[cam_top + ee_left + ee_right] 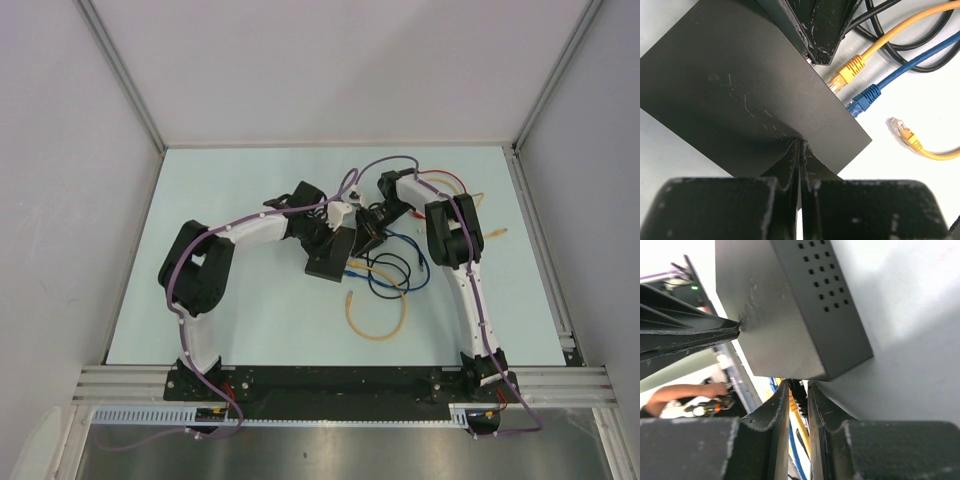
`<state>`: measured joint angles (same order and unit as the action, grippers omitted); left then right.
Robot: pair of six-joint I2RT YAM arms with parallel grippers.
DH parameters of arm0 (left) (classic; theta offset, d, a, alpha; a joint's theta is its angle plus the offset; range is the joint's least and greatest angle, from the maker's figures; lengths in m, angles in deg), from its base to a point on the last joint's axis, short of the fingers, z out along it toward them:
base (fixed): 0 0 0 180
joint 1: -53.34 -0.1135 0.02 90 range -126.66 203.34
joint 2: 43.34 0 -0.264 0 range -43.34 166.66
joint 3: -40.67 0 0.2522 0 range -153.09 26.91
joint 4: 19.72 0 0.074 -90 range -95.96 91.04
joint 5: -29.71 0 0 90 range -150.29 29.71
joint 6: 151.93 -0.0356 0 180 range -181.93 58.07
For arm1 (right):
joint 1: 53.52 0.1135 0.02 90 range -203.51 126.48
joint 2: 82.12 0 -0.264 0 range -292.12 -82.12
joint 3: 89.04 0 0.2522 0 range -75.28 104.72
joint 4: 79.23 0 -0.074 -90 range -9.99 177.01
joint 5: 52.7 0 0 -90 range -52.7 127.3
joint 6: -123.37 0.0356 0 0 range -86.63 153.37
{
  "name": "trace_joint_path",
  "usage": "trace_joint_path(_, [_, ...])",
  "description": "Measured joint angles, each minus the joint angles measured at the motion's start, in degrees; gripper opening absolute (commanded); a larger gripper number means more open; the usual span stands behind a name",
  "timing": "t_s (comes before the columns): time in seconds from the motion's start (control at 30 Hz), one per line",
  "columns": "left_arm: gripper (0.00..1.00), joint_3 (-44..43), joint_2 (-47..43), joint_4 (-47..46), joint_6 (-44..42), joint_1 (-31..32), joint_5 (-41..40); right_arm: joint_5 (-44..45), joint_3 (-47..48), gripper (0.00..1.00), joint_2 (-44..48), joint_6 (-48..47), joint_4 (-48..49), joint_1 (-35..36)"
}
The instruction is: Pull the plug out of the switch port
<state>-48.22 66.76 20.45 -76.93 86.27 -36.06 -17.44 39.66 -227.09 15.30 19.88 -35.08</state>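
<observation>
Left gripper (799,144), jaws closed on nothing, pins the flat matte-black switch box (740,90) under its tips. Right gripper (798,385) apparently clamps a black plug (797,394) between its jaws. The next move calls for a straight pull away from the port.

The left arm (200,270) rises from its base, folds at the elbow and reaches right toward the centre. The left end effector (799,146) has both fingers pressed flat together. The right arm (465,270) stretches forward, wrist bent left. The right end effector (799,386) pinches a black plug (797,396).
</observation>
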Motion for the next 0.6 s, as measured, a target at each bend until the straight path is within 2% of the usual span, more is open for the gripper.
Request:
trace_joint_path(0.23, [0.00, 0.0, 0.0, -0.2, 0.0, 0.4, -0.3, -6.8, -1.4, 0.00, -2.1, 0.9, -0.5, -2.2])
trace_joint_path(0.6, [0.00, 0.0, 0.0, -0.5, -0.2, 1.2, -1.1, -6.4, -2.9, 0.00, -2.1, 1.6, -2.1, -4.6])
